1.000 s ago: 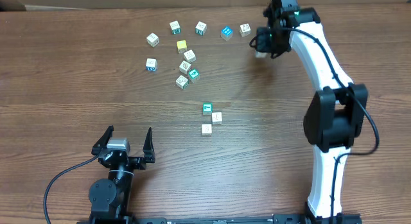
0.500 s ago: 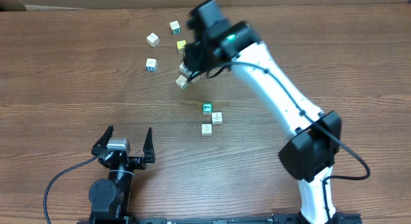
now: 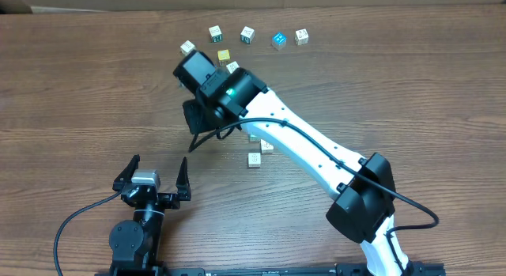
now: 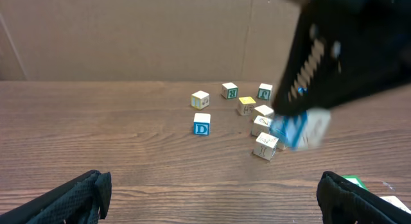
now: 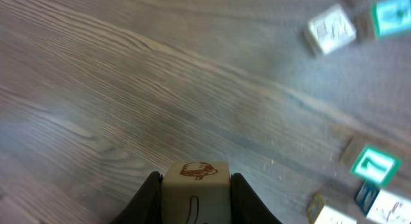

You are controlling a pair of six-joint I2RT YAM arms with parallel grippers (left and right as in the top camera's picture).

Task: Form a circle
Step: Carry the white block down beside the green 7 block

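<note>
The circle (image 3: 255,157) lies near the middle of the table (image 3: 79,94), partly covered by the right arm (image 3: 300,145). Its two whitish cubes show from overhead. Its green-topped cube (image 5: 376,165), marked "7", appears in the right wrist view. The right gripper (image 5: 196,193), apart from the group on its right, is narrowly closed on a whitish cube (image 5: 196,179) bearing a brown drawing. Loose cubes (image 3: 247,34) lie along the far side. A blue-lettered cube (image 4: 201,125) reads "D"; some other lettering is illegible. The left gripper (image 3: 155,178) stands wide and empty.

Loose cubes (image 3: 247,34) are spread across the upper centre of the frame; the circle (image 3: 254,159) is placed below them, near mid-frame.
</note>
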